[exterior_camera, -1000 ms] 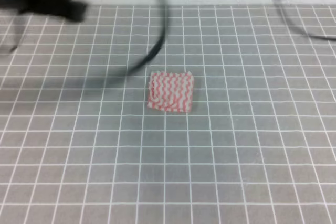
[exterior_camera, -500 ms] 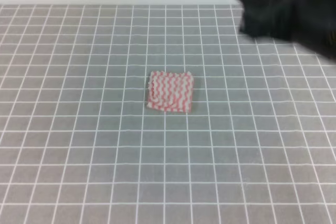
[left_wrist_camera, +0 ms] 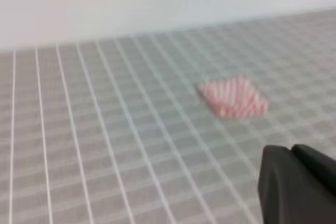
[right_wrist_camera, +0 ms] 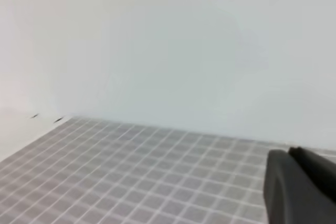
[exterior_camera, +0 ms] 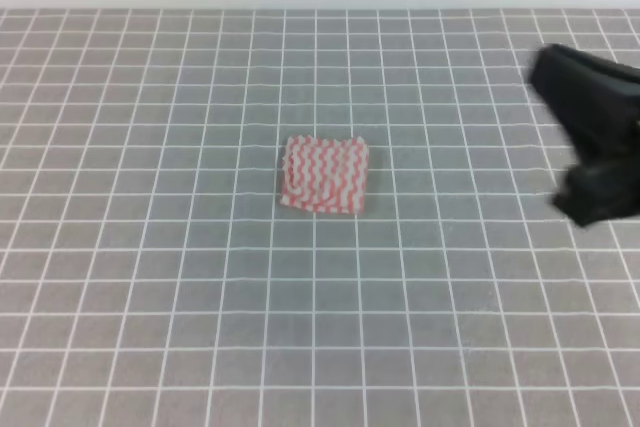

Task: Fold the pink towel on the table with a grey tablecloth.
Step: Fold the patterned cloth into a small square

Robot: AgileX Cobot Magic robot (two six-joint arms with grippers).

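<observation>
While I watch the exterior high view, the pink towel [exterior_camera: 325,174] lies folded into a small, thick square close to the middle of the counter [exterior_camera: 160,287], sitting flat on the grey cloth with its white grid. Its wavy pink-and-white stripes run across the top layer, and the edge toward nine o'clock looks doubled, with a narrow fold showing. Nothing touches it.

My right arm [exterior_camera: 590,142] shows as a dark blurred mass at three o'clock from the towel, well apart from it and near the counter's right edge. I cannot tell how its jaws stand; the shape is too smeared to read. In the right wrist view only a dark corner of the right gripper [right_wrist_camera: 302,187] shows at five o'clock, above the gridded cloth and a pale wall [right_wrist_camera: 168,40]; the towel is out of that picture.

From the left wrist view I see the towel [left_wrist_camera: 233,97] at about two o'clock, lying on the grid, with a dark piece of the left gripper [left_wrist_camera: 296,184] low at five o'clock, apart from the cloth. Its jaws cannot be made out either. My left arm does not show in the exterior high view.
</observation>
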